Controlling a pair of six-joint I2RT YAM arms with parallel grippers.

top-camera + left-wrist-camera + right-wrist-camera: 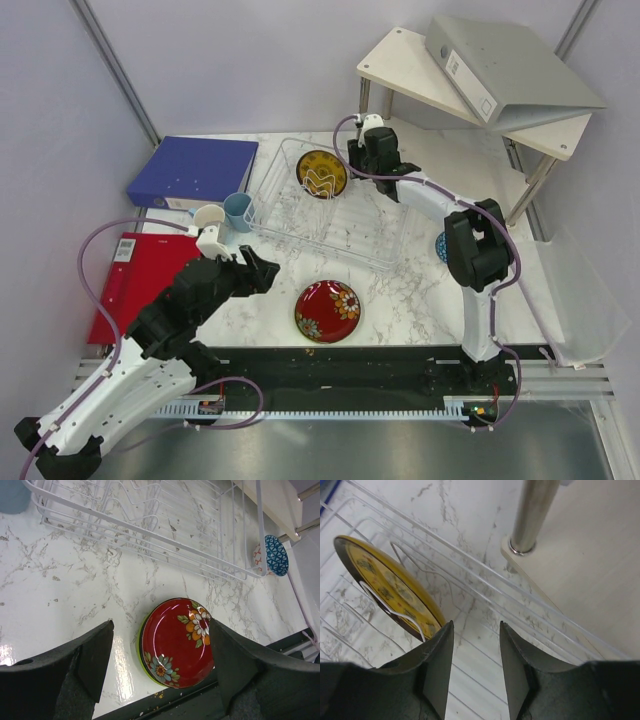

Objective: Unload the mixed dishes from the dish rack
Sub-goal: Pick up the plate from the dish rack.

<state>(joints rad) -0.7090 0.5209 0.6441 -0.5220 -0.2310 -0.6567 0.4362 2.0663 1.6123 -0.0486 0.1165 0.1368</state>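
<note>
Closest to the tabletop's (400, 290) near edge, at its middle, a red bowl (327, 311) sits on a lime-green plate (139, 650), of which only a rim shows. Left of it the left gripper (262, 270) hovers over bare marble, fingers spread wide and empty. A red folder (140, 280) lies along the left edge. In mid-tabletop stands the clear rack (340, 235), with a cream mug (208, 216) and a light blue cup (238, 210) just beside its left end and a blue patterned bowl (270, 555) off its right end, partly hidden by the right arm. A yellow-brown plate (322, 173) stands on edge among the prongs at the rack's far end. The right gripper (475, 630) hangs just beside that plate, fingers partly apart with nothing between them. A blue binder (195, 170) lies at the far left corner. At the far right corner, a white shelf (410, 70) carries a grey binder (510, 65).
</note>
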